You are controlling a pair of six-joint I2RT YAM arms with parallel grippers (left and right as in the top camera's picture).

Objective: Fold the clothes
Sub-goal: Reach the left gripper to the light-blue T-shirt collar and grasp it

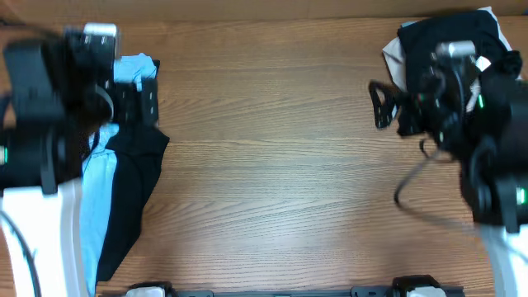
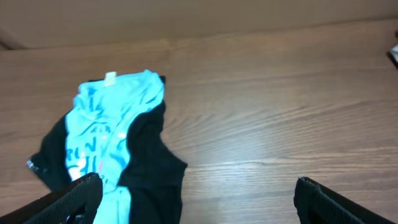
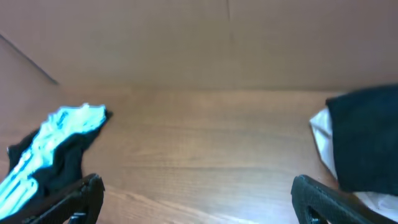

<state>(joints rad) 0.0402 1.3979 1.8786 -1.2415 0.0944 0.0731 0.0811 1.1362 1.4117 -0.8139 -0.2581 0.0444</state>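
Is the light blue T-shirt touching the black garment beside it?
Touching. The left wrist view shows the black garment lying partly under the light blue T-shirt, with no gap between them.

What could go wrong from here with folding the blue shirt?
1. A black garment lies under the blue shirt, so the open left jaws could pinch both and drag them together.
2. The shirt is bunched, so folding before spreading it may lock in creases.
3. A loose cable loops off the right arm near the dark pile and might snag cloth.
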